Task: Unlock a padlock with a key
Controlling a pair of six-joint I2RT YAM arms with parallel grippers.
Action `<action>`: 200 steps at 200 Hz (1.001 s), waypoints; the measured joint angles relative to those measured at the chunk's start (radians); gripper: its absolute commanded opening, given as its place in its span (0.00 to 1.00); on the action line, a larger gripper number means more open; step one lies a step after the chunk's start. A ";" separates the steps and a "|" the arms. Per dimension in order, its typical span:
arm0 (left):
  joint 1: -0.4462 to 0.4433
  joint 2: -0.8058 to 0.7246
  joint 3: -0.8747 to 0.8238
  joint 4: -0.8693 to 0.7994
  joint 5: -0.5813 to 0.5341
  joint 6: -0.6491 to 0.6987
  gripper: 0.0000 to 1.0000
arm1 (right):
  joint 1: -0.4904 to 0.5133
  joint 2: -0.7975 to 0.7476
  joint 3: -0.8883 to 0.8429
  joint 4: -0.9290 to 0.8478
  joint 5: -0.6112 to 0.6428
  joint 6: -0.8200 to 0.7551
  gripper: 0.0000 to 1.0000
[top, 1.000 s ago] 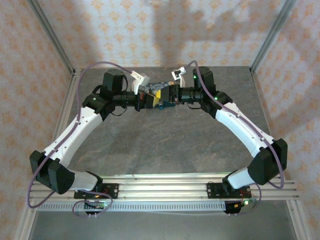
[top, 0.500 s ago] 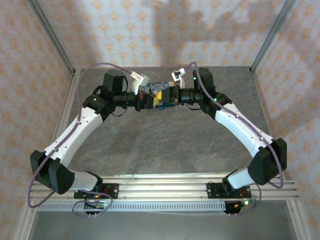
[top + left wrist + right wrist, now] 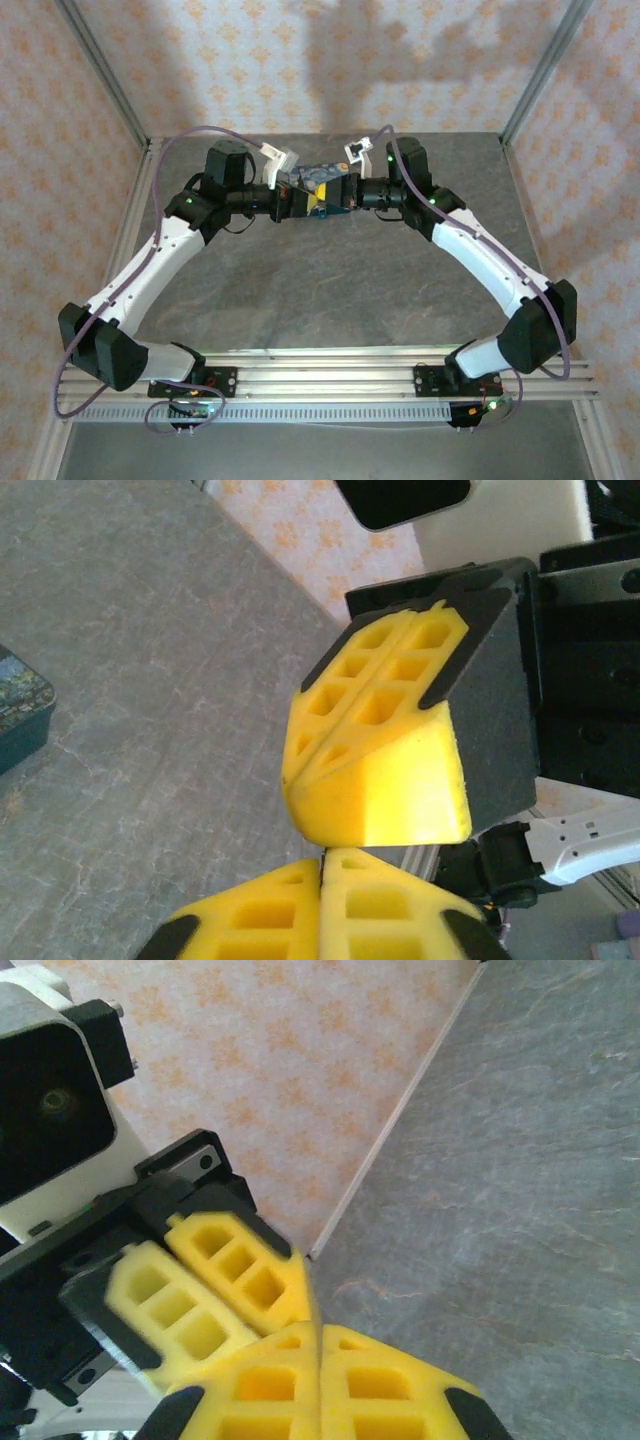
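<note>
The worktop (image 3: 330, 290) is grey stone-look. Over its far middle the left arm (image 3: 160, 250) and the right arm (image 3: 480, 250) reach forward and bend inward, elbows out and wrists turned to face each other, so the two form an arch. A dark blue printed box (image 3: 18, 708) rests on the worktop beside the meeting point, apart from both arms.

The left pincer (image 3: 322, 865) has its yellow pads (image 3: 390, 905) pressed together with only a seam between them. The right pincer (image 3: 318, 1340) is pressed together the same way. They meet nose to nose above the surface, touching or all but; I cannot tell which.

I cannot tell where the key and the padlock are. A sliver that thin could be buried in either seam and be too small to make out.

By my judgement the key will be light, stiff and slick. It is likely to pivot or slip between soft foam if it is nipped near an edge. It should be held flat across its broad head, with the whole blade left free.

The padlock should be the opposite: heavy, hard and smooth. It is best held across the body with the keyhole facing the other pincer and the shackle free to spring open.
</note>
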 measured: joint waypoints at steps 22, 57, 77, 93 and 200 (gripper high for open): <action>0.009 -0.013 0.000 -0.019 -0.066 0.001 0.58 | 0.002 -0.005 0.050 -0.145 0.089 -0.110 0.00; 0.009 -0.079 -0.028 -0.034 -0.239 -0.030 0.68 | 0.002 0.004 0.209 -0.354 0.312 -0.302 0.00; 0.010 -0.097 -0.040 -0.040 -0.309 -0.032 0.68 | 0.002 0.007 0.261 -0.408 0.459 -0.381 0.00; 0.010 -0.101 -0.064 -0.041 -0.331 -0.029 0.67 | 0.002 0.008 0.268 -0.425 0.520 -0.430 0.00; 0.027 -0.065 -0.227 0.463 -0.023 -0.261 0.54 | -0.059 0.052 0.167 -0.164 0.127 -0.240 0.00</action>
